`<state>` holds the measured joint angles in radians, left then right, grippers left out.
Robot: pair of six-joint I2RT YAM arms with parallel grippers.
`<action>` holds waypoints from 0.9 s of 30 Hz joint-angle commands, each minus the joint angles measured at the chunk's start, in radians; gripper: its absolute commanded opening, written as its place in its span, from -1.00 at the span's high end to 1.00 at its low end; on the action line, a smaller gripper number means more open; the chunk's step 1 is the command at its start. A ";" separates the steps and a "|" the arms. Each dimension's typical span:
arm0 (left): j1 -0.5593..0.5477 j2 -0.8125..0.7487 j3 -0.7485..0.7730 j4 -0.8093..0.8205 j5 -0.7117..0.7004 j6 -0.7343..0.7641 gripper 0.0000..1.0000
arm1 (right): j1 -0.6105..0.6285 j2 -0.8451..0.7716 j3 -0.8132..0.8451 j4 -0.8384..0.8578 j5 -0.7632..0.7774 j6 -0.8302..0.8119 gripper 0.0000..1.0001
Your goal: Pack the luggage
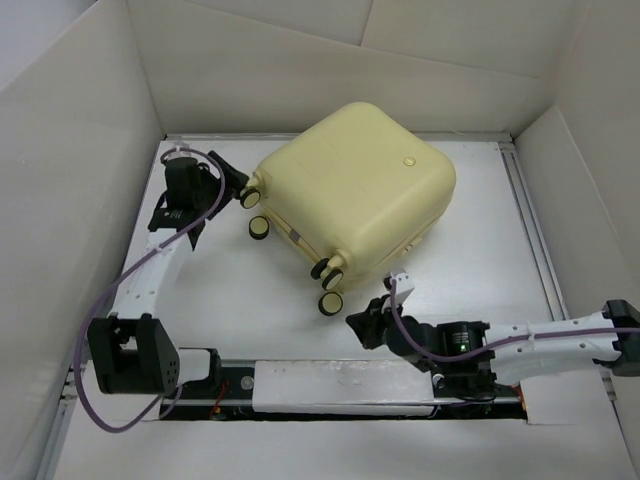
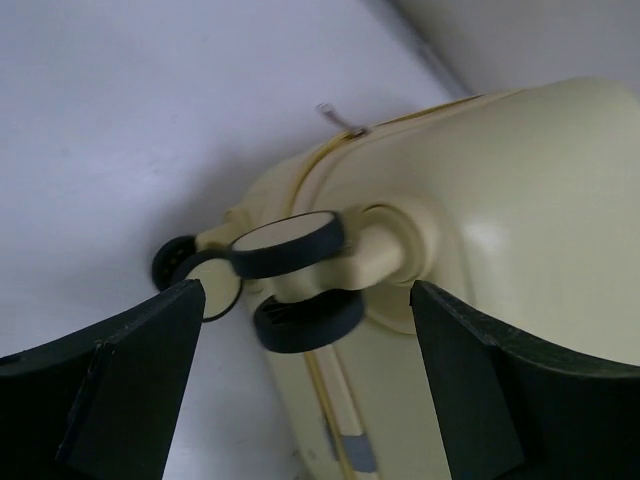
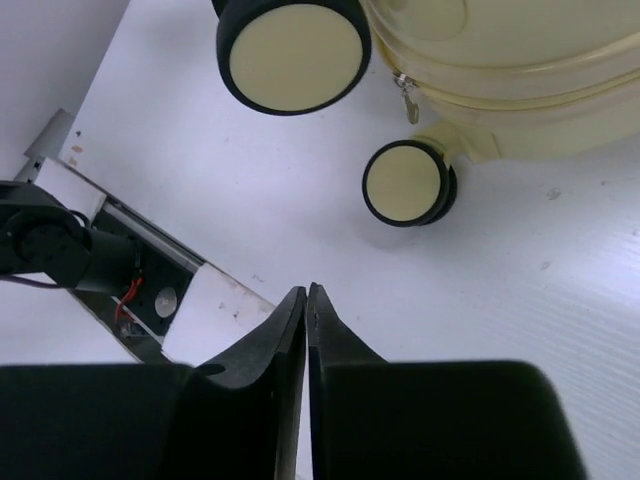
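Note:
The luggage [image 1: 355,180] is a pale yellow suitcase. It lies closed on the white table, emblem [image 1: 409,160] up, with its caster wheels toward the front left. My left gripper [image 1: 235,182] is open at the back-left wheel [image 1: 250,197]. In the left wrist view the gripper [image 2: 308,305] has a cream-and-black wheel [image 2: 290,243] just ahead between its spread fingers [image 2: 130,390], against the shell [image 2: 520,200]. My right gripper [image 1: 358,325] is shut and empty, just right of the front wheel [image 1: 330,303]. In the right wrist view its closed tips [image 3: 305,292] sit below two wheels [image 3: 405,183].
White walls enclose the table on the left, back and right. A metal rail with wiring [image 1: 330,385] runs along the near edge and shows in the right wrist view [image 3: 110,260]. Another rail [image 1: 530,230] runs along the right side. A zipper pull [image 3: 408,100] hangs at the suitcase seam.

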<state>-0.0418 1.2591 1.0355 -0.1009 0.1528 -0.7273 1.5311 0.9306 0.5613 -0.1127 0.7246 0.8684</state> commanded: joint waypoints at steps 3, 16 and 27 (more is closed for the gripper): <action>-0.004 0.037 0.093 -0.065 -0.058 0.107 -0.63 | 0.000 -0.073 -0.037 -0.035 0.015 -0.014 0.47; -0.004 0.195 0.041 0.079 0.082 0.012 -0.63 | 0.000 -0.147 -0.067 -0.085 0.006 -0.028 -0.02; -0.004 0.209 -0.044 0.231 0.171 -0.087 -0.30 | 0.000 -0.222 -0.066 -0.149 0.038 -0.028 -0.10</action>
<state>-0.0235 1.4723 1.0351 0.0650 0.2142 -0.7918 1.5311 0.7219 0.4755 -0.2348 0.7307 0.8490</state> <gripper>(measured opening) 0.657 0.547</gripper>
